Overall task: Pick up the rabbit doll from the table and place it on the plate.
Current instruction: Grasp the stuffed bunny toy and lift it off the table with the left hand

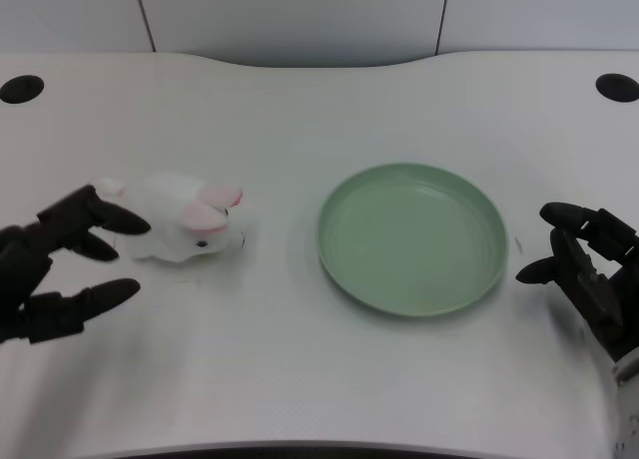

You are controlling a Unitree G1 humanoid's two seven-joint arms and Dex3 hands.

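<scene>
A white table [300,379] fills the head view, its far edge curving against a pale grey panelled wall [300,15].

Nearest on the robot's left side, the left hand [55,264] reaches in from the picture's left edge, low over the tabletop. Its black fingers are spread wide apart: the upper fingers [100,218] point to the right, and a lower one stretches out separately beneath them, leaving a broad gap between. The hand holds nothing.

Just beyond those upper fingertips lies the rabbit doll [180,229], white and fluffy with pink ears, resting on the table with its face turned toward the picture's right. The uppermost fingertips overlap the doll's tail end in the picture; whether they actually touch the plush cannot be told. The lower finger lies clear of the doll, nearer the robot.

To the doll's right, well apart from it, sits the green plate [479,279], round and shallow, with nothing on it.

Farthest away, two dark round holes are set in the table's back corners, one at the left [20,88] and one at the right [616,86].
</scene>
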